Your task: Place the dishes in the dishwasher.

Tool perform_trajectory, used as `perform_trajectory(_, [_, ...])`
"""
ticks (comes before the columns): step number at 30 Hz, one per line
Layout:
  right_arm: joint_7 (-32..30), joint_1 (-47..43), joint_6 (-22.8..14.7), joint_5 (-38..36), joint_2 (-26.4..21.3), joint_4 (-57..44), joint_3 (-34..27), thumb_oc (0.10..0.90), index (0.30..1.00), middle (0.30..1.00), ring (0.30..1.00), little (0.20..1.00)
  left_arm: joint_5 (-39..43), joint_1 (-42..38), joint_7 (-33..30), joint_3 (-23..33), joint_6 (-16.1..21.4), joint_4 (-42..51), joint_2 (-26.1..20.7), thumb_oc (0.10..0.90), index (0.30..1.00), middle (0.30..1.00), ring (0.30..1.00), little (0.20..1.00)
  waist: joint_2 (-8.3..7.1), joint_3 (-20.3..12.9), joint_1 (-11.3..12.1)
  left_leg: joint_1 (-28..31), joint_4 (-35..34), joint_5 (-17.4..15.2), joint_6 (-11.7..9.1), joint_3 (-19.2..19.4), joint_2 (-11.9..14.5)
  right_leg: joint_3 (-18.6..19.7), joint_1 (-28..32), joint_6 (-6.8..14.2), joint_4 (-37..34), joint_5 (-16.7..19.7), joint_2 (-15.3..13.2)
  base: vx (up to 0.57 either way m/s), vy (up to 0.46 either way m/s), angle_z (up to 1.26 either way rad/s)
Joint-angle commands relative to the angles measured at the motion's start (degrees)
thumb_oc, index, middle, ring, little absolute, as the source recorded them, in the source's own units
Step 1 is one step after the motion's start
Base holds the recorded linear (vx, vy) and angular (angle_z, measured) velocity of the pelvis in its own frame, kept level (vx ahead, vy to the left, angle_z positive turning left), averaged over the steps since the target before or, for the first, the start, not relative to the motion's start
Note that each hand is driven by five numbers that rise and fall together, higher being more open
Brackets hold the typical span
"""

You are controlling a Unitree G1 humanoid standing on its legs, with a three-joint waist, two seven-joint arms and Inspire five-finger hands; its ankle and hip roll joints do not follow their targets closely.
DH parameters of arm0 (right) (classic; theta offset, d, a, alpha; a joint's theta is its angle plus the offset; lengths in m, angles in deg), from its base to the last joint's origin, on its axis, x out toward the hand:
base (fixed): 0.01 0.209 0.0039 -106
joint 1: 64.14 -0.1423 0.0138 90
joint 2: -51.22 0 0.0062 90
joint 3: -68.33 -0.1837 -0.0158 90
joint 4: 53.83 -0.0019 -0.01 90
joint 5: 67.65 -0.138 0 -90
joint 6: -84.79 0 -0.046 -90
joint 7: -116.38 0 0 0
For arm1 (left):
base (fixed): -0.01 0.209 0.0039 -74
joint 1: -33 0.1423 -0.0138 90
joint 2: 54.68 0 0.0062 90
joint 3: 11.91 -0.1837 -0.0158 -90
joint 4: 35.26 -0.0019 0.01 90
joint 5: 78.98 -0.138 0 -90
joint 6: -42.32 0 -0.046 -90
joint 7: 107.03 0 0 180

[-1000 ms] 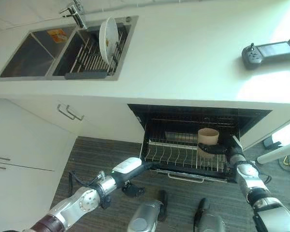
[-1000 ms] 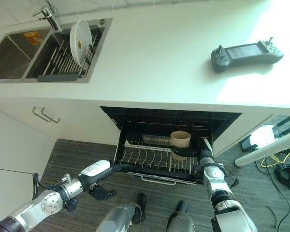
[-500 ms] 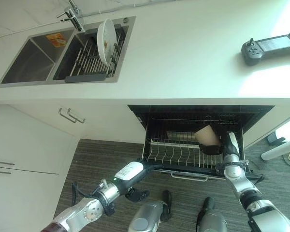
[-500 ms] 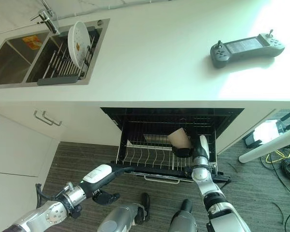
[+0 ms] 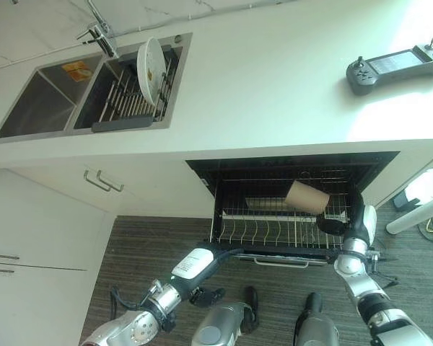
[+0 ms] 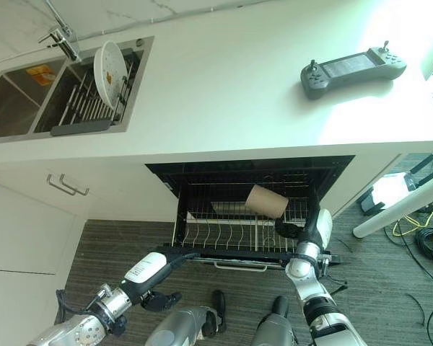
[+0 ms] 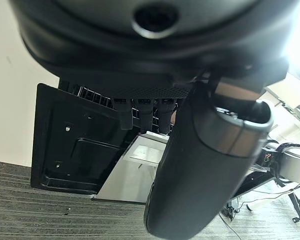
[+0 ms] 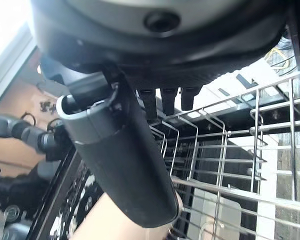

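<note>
One long white counter (image 5: 274, 79) runs across the far side, with one double sink (image 5: 86, 90) set in at its left end. Below the counter stands one dishwasher (image 5: 292, 205), open at the front, its one wire rack (image 5: 274, 231) pulled out toward me. On the left are white cupboards (image 5: 50, 216) carrying four bar handles (image 5: 99, 182).

In the right basin of the sink sits one dish rack (image 5: 130, 97) with one white plate (image 5: 149, 66) standing on edge in it, and one tap (image 5: 97, 32) rises behind. One grey handheld controller (image 5: 393, 66) lies far right on the counter.

One tan cup (image 5: 307, 197) hangs tipped on its side over the right part of the wire rack. The right hand (image 5: 335, 225) is open beside the cup's lower end. The left hand (image 5: 224, 252) is at the rack's near left edge; I cannot tell whether its fingers are closed on anything.
</note>
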Motion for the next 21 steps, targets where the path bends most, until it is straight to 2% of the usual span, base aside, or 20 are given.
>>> perform_trajectory(1, [-2.2, 0.2, -5.2, -3.1, -1.9, -1.9, -1.5, 0.8, 0.9, 0.9, 0.9, 0.9, -2.6, -0.7, -1.9, -2.7, 2.4, 1.2, 3.7, 0.8, 0.9, 0.9, 0.9, 0.9, -0.38, -0.5, -2.5, -1.4, 2.5, -7.1, -1.5, -2.2, 2.0, 0.8, 2.0, 0.0, 3.0, -9.2, 0.6, 0.0, 0.0, 0.0])
perform_trajectory(14, [-2.6, 4.0, -8.5, -7.9, 0.3, -5.5, -2.4, 0.8, 0.9, 0.9, 0.9, 0.9, -5.0, 0.1, -4.4, -2.2, 2.7, -2.1, 6.2, 0.8, 0.9, 0.9, 0.9, 0.9, -1.01, -0.8, -3.8, -1.0, 2.5, -7.4, -1.5, -1.5, 2.4, 1.0, 2.2, -0.2, 3.0, -9.7, 1.0, 0.0, 0.0, 0.0])
perform_trajectory(21, [-3.4, 5.6, -12.8, -10.2, 1.1, -9.2, -3.7, 0.8, 0.9, 0.9, 0.9, 0.9, -5.6, 0.7, -4.8, -1.7, 2.4, -2.7, 6.7, 0.8, 0.9, 0.9, 0.9, 0.9, -1.62, -1.3, -4.3, -0.5, 2.5, -7.6, -1.5, -1.0, 2.7, 0.7, 2.6, -0.3, 3.0, -10.0, 1.2, 0.0, -0.009, -0.02])
